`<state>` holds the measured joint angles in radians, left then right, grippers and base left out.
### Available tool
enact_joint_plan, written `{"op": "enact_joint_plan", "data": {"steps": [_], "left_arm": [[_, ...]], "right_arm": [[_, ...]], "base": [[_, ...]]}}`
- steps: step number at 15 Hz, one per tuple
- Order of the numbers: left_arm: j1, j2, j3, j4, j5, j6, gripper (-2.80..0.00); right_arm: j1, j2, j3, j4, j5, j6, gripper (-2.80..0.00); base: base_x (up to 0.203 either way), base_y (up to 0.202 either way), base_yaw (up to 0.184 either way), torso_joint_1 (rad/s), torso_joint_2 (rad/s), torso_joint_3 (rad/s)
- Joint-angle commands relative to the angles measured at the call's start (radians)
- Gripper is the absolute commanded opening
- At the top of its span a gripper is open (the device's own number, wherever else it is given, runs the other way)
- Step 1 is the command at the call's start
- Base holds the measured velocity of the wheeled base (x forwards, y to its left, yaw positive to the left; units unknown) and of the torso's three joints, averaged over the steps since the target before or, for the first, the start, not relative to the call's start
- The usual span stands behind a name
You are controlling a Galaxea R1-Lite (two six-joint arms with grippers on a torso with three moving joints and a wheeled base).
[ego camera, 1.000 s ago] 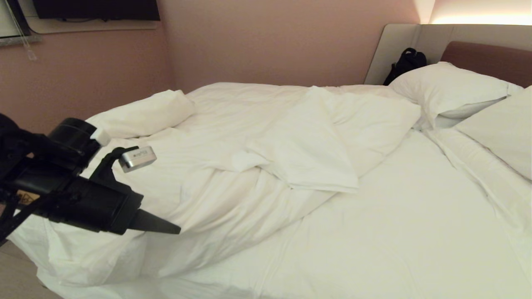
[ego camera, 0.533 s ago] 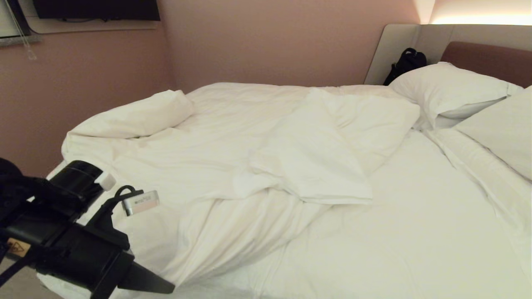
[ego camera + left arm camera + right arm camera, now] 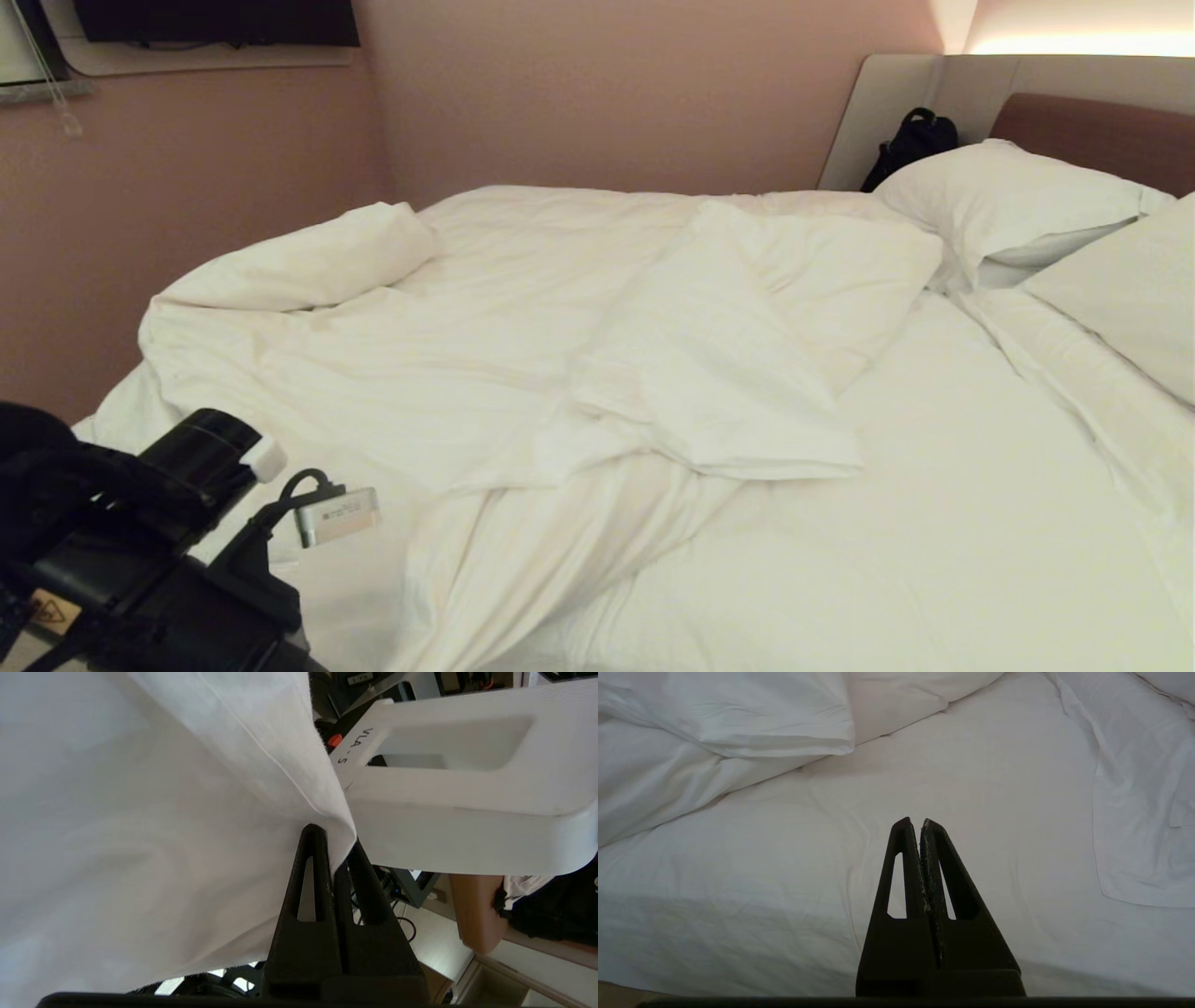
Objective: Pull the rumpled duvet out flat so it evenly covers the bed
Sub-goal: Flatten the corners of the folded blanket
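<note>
Your left claw (image 3: 337,847) is clamped on a fold of the duvet (image 3: 485,373): in the left wrist view the white cloth is pinched between the two black fingers (image 3: 310,868), with the fabric draping away from the tips. In the head view only the arm's dark body and its wrist camera show at the near left corner; the claw tips themselves lie below the picture's edge.

The duvet sits bunched on the left half of the bed (image 3: 934,560). Its far left corner is rolled into a puffy hump close to the pink wall (image 3: 607,93), and a folded flap lies across the middle, its lower edge resting on the mattress sheet (image 3: 934,485). Long creases run from that flap toward the near left corner where your arm is. The right half of the bed shows bare sheet.

Two pillows (image 3: 1008,205) rest at the right end against the headboard (image 3: 1102,131), and a black bag (image 3: 910,140) leans between the headboard and the wall. A dark screen (image 3: 215,21) hangs high on the left.

Your right claw (image 3: 920,823) is closed on nothing, its fingers pressed together, and it hangs over the bare sheet near the bed's near edge, with the duvet's edge well off to its far left.
</note>
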<state>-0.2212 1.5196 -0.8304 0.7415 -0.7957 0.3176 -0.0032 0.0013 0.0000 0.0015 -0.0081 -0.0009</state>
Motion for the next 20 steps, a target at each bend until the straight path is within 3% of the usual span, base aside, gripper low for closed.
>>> {"op": "enact_joint_plan", "data": {"steps": [1, 8, 10, 14, 17, 18, 20], "left_arm": [[-0.006, 0.007, 0.004, 0.004, -0.005, 0.001, 0.00], [-0.002, -0.053, -0.017, -0.040, -0.004, 0.000, 0.00], [0.044, -0.113, -0.084, -0.040, -0.002, -0.018, 0.00], [0.142, -0.113, -0.296, -0.048, -0.005, -0.139, 0.00], [0.163, -0.010, -0.399, -0.128, -0.003, -0.233, 0.00], [0.163, 0.022, -0.422, -0.158, -0.002, -0.255, -2.80], [0.163, 0.087, -0.452, -0.208, -0.003, -0.273, -2.80]], "right_arm": [[0.000, 0.000, 0.000, 0.000, 0.000, -0.001, -2.80], [0.000, 0.000, 0.000, 0.000, 0.000, -0.001, -2.80], [0.000, 0.000, 0.000, 0.000, 0.000, -0.001, -2.80], [0.000, 0.000, 0.000, 0.000, 0.000, -0.001, -2.80], [0.000, 0.000, 0.000, 0.000, 0.000, -0.001, -2.80], [0.000, 0.000, 0.000, 0.000, 0.000, -0.001, -2.80], [0.000, 0.000, 0.000, 0.000, 0.000, -0.001, -2.80]], "base": [[0.000, 0.000, 0.000, 0.000, 0.00, 0.000], [0.000, 0.000, 0.000, 0.000, 0.00, 0.000], [0.000, 0.000, 0.000, 0.000, 0.00, 0.000], [0.000, 0.000, 0.000, 0.000, 0.00, 0.000], [0.000, 0.000, 0.000, 0.000, 0.00, 0.000], [0.000, 0.000, 0.000, 0.000, 0.00, 0.000], [0.000, 0.000, 0.000, 0.000, 0.00, 0.000]]}}
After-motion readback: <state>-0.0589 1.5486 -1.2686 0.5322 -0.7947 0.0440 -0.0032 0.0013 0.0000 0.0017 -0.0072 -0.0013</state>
